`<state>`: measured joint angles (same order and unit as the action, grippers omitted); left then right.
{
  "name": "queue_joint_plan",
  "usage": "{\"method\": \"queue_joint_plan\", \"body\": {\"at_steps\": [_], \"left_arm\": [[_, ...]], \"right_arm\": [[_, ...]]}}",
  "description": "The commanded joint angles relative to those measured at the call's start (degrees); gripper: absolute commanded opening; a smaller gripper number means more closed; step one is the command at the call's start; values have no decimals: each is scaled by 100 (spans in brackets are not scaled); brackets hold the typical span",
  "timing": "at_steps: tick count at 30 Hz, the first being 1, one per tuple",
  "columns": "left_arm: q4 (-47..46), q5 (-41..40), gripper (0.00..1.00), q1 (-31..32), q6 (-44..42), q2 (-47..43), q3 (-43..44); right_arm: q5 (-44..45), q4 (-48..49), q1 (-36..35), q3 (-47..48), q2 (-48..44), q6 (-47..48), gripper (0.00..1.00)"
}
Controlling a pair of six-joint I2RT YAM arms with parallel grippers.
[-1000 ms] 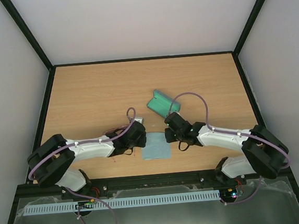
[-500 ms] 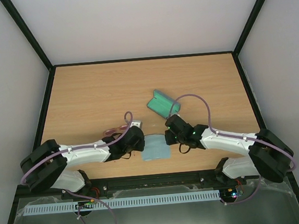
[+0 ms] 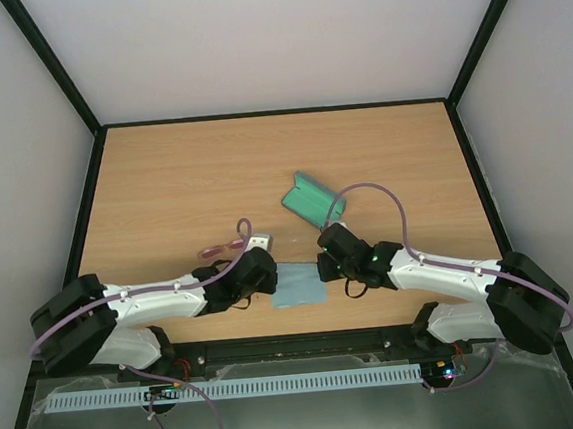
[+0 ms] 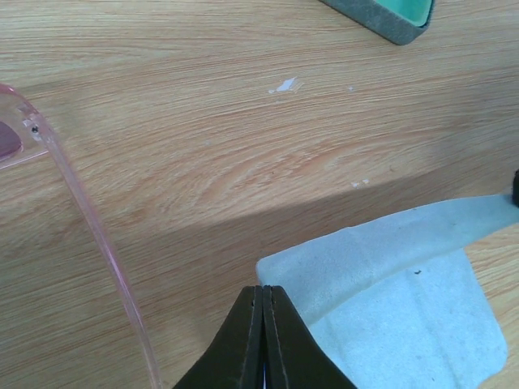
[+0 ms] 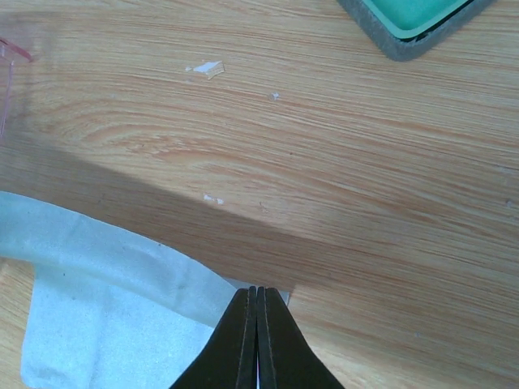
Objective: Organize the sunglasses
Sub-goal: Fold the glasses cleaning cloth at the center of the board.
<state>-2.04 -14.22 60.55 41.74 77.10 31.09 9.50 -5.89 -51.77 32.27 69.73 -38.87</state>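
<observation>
1. two grippers, both closed. my left gripper (image 4: 263, 289) has its tips pressed together at the left corner of the light blue cloth (image 4: 405, 308). my right gripper (image 5: 257, 290) is the same at the right corner. i judge each is pinching a corner, with the cloth's far edge raised in a band between them.
2. location of task item: the sunglasses (image 3: 216, 250) lie on the table (image 3: 164, 185) at about 10 o'clock from my left gripper. they are apart from the cloth and outside the case (image 3: 310, 198). the case sits open at about 1 o'clock from the cloth.
3. risk, slipped corner: each pinch takes only the edge of thin fabric. if one arm pulls ahead of the other, that corner could slide out and the cloth drop crooked.
4. risk, struck sunglasses: in the left wrist view one slender arm of the sunglasses runs just beside my fingers at 9 o'clock. a sideways drift of my left arm could push or spin the frame, and thin plastic may flex or skid.
5. risk, contact between grippers: the two wrists face each other near the cloth. closing the gap further could bump them together.
6. risk, sequence: the sunglasses are not yet stowed. cloth laid over them would hide them from both wrist views.
</observation>
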Motion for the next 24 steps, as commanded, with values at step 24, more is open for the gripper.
{"method": "queue_joint_plan", "body": {"at_steps": [24], "left_arm": [[203,-462,2,520,440,-596,-470]], "right_arm": [[281,-518,-480,-111,-336,-347,2]]}}
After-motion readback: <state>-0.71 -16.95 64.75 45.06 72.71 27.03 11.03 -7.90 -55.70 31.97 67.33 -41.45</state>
